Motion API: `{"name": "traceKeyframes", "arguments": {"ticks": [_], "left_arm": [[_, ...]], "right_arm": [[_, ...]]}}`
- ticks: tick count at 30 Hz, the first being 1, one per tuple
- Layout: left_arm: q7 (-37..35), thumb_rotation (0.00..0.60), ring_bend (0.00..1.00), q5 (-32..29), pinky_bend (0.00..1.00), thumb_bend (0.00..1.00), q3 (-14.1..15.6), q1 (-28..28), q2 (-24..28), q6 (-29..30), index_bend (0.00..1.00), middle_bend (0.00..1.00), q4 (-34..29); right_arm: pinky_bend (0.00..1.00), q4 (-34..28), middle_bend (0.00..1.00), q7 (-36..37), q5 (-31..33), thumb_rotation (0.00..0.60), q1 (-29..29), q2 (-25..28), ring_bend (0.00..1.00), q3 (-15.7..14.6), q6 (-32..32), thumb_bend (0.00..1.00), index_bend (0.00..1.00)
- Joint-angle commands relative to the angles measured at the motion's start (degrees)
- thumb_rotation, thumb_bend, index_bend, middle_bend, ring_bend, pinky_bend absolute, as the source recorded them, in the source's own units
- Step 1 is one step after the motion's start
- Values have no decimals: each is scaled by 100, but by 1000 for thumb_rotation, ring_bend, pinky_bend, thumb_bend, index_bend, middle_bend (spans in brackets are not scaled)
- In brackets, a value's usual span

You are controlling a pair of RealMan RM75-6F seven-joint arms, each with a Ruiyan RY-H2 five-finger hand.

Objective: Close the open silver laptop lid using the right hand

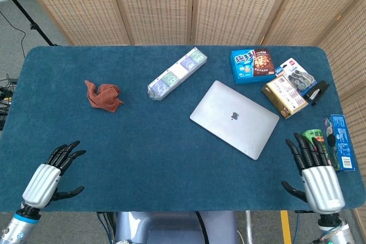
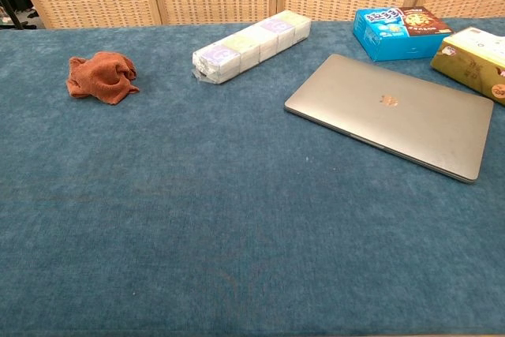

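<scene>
Head view, looking down on the blue felt-covered worktop (image 1: 143, 158): the flat silver laptop with its lid shut (image 1: 234, 118) lies right of centre, turned at an angle, its logo facing up. The right hand (image 1: 318, 175) sits at the lower right of the frame, well apart from the laptop, its dark fingers (image 1: 303, 150) spread and holding nothing; their tips lie just beside a green cylindrical snack can (image 1: 318, 155), which they partly hide. The left hand (image 1: 48, 176) sits at the lower left corner, its fingers likewise spread and empty. A crumpled rust-brown cloth (image 1: 103, 95) lies at the left of the frame, and a long clear-wrapped pack of tissue packets (image 1: 176, 74) lies diagonally above centre. A blue-and-brown snack box (image 1: 253, 66) sits toward the upper right, with a tan rectangular box (image 1: 285, 96) just beside the laptop's right corner. A blue packet (image 1: 341, 142) lies at the far right edge. Chest view: the closed laptop (image 2: 390, 114) appears at the right, flat on the worktop, with the cloth (image 2: 101, 76), the tissue pack (image 2: 251, 45) and the snack box (image 2: 399, 31) behind it; neither hand appears.
</scene>
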Motion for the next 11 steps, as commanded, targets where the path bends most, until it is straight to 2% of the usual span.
{"name": "traceKeyframes", "arguments": {"ticks": [1, 11], "left_arm": [[16, 600, 116, -45, 100, 128, -88, 60, -140, 127, 181, 90, 94], [0, 600, 116, -48, 100, 128, -112, 104, -266, 191, 181, 89, 187]], "right_arm": [[0, 638, 0, 751, 31, 600, -474, 15, 0, 127, 363, 133, 0], [0, 802, 0, 1011, 28, 600, -664, 55, 0, 408, 178, 134, 0]]}}
